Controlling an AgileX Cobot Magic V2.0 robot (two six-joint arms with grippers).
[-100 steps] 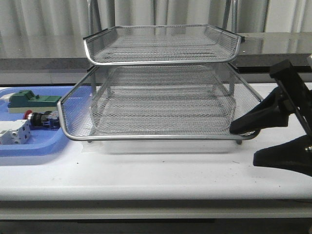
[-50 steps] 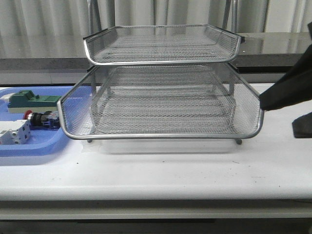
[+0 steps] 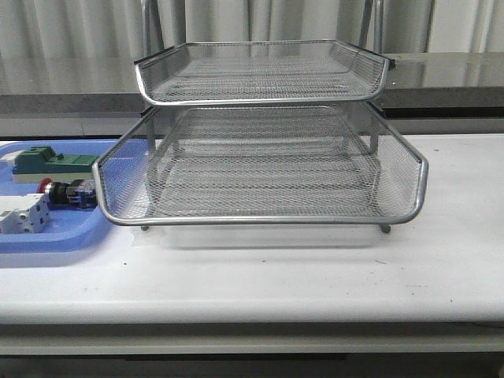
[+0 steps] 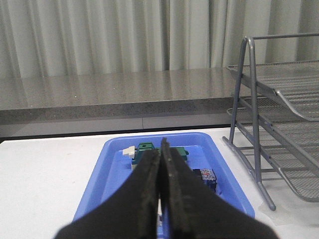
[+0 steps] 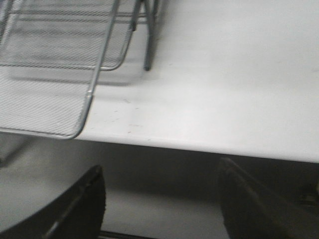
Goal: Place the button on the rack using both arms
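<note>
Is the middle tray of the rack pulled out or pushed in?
Pulled out. In the front view the rack's middle tray juts well forward of the top one.

1. Left gripper (image 4: 161,196): two long matte black fingers, flat inner faces, tapering to narrow tips, dull worn sheen.
2. Right gripper (image 5: 159,209): two broad black fingers, rounded outer edges, blurred, surface detail unclear.

- I see a white table (image 3: 315,276).
- The wire rack (image 3: 260,169) stands on it.
- A blue tray (image 3: 47,240) lies just beside the rack.
</note>
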